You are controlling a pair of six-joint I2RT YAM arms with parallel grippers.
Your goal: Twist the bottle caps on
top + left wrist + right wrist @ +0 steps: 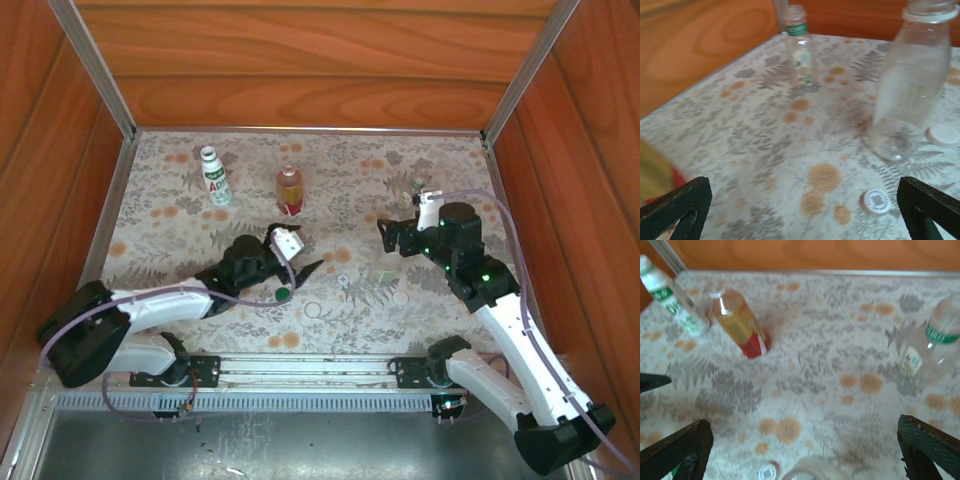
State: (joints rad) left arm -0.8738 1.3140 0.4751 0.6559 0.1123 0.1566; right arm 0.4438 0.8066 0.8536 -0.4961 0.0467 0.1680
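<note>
Both grippers stand open over the flowered tabletop with nothing between their fingers. My left gripper [297, 251] [800, 210] faces right toward the short clear bottle [910, 85] [386, 268]. A white cap [875, 200] [343, 281] lies just ahead of it, and another white cap [942, 134] [400, 297] lies beside that bottle. A dark green cap [283, 294] rests under the left fingers. My right gripper [398, 222] [802, 450] faces left toward the amber bottle [740, 325] [290, 190] and the white bottle [670, 297] [214, 177]. The clear green-labelled bottle [932, 345] [800, 47] stands at the back right.
A clear ring-shaped cap [313, 310] lies near the front middle. Wooden walls [300, 70] and metal posts close in the table on three sides. A metal rail [310, 368] with the arm bases runs along the near edge.
</note>
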